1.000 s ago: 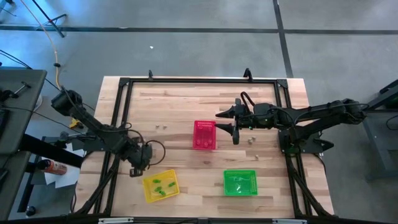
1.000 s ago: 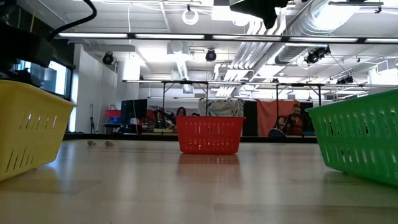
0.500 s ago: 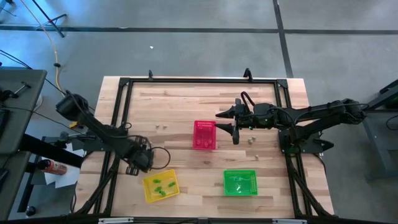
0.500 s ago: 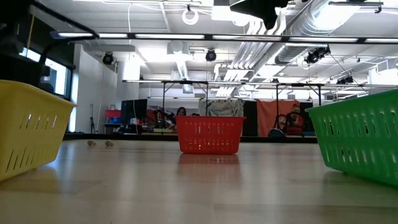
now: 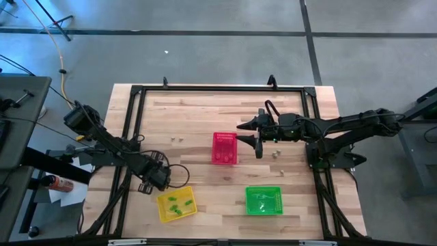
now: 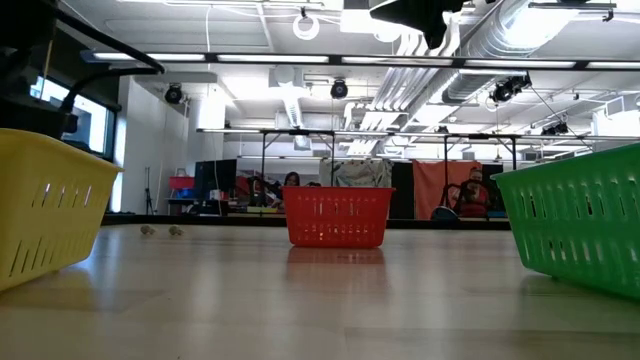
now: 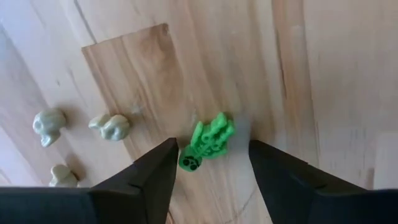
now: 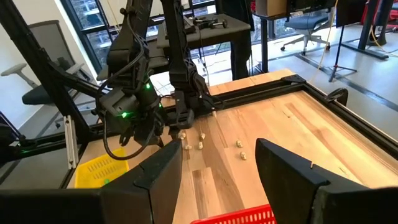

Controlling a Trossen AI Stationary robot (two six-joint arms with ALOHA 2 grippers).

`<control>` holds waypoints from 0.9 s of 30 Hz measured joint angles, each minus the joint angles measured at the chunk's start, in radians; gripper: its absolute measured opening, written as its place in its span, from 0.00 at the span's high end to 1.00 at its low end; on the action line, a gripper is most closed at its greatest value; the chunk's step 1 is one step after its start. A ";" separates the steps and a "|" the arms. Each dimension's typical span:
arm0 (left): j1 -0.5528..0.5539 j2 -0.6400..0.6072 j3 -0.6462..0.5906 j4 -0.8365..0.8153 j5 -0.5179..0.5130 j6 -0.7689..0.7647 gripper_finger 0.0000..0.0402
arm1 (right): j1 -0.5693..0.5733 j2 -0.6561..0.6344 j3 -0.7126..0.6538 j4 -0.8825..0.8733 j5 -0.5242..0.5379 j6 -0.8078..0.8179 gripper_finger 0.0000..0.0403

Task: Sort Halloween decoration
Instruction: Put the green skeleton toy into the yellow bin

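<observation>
We find the left gripper [image 7: 210, 168] spread above a green trinket [image 7: 207, 140] lying on the table [image 7: 323, 93], just beyond the yellow basket [image 5: 176, 203]. Right gripper [image 5: 254, 137] spread beside the red basket [image 5: 224, 148].

1. Left arm: comes in from the left edge of the high view, elbow at upper left, forearm running down-right to lower left of centre.
2. Left gripper [image 5: 156, 179]: wrist tipped down toward the table, fingers spread apart, the green trinket between them, not yet gripped. In the left wrist view both fingers [image 7: 149, 180] show at the bottom of the frame with a clear gap.
3. Right arm: comes in from the right edge of the high view, stretched nearly level leftward to just right of centre.
4. Right gripper [image 5: 250, 134]: points left, fingers spread, empty. Right wrist view shows the same gap between the two fingers [image 8: 163, 174].
</observation>
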 joint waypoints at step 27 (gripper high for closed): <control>0.058 0.003 -0.002 0.039 0.124 0.028 0.95 | 0.001 0.000 0.000 0.000 -0.001 0.041 0.51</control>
